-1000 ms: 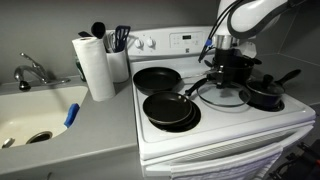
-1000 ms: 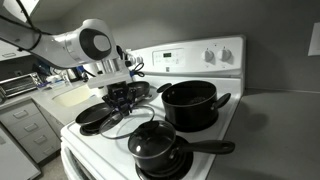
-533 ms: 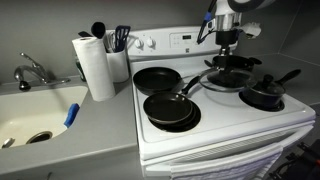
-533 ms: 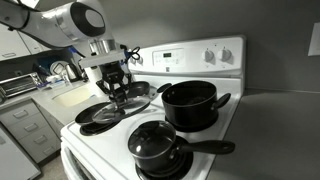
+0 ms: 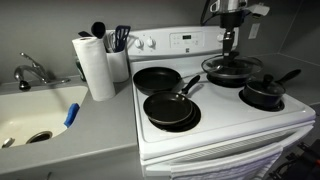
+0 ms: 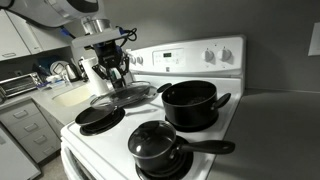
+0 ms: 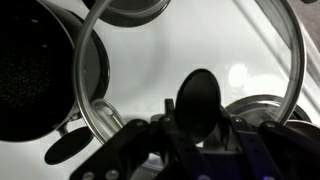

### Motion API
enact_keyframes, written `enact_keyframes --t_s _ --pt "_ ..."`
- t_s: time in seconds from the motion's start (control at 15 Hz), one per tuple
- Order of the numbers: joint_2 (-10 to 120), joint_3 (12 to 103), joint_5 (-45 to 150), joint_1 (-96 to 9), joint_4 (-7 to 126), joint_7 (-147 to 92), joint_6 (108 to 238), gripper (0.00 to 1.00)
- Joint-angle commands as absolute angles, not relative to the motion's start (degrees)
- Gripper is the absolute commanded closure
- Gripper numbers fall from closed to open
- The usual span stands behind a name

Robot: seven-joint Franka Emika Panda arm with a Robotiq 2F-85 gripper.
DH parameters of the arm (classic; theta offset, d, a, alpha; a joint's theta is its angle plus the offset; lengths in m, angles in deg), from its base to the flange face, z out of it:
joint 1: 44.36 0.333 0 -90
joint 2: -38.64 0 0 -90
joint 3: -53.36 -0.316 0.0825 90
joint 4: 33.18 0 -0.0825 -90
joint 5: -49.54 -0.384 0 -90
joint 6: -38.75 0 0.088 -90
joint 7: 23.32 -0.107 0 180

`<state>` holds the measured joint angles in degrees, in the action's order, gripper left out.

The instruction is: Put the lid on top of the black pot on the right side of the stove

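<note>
My gripper [image 5: 230,45] is shut on the black knob [image 7: 198,100] of the large glass lid [image 5: 228,68] and holds it in the air above the white stove [image 5: 215,125]. In an exterior view the lid [image 6: 122,96] hangs level over the back left of the stove, left of the deep black pot [image 6: 188,103] and apart from it. In the wrist view the metal rim [image 7: 84,70] rings the picture and the black pot [image 7: 30,70] lies at the left, seen partly through the glass. The gripper also shows in an exterior view [image 6: 112,75].
A smaller black saucepan with its own lid and a long handle [image 6: 155,148] stands in front of the pot. Two black frying pans [image 5: 157,78] [image 5: 168,108] sit on the other burners. A paper towel roll [image 5: 94,66], a utensil holder [image 5: 120,55] and a sink [image 5: 35,112] are beside the stove.
My gripper has risen with the lid. The lid came up off the stove top and now hangs higher, at about the height of the pot's rim.
</note>
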<state>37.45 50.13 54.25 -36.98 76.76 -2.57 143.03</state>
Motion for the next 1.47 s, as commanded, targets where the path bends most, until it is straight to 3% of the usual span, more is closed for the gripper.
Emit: enact_keyframes --t_s 0.0,1.4 --pt "35.31 50.95 56.78 -39.37 75.74 -1.02 141.04 0.87" --pt "43.14 60.93 55.42 -50.77 69.05 -2.00 157.50 0.87"
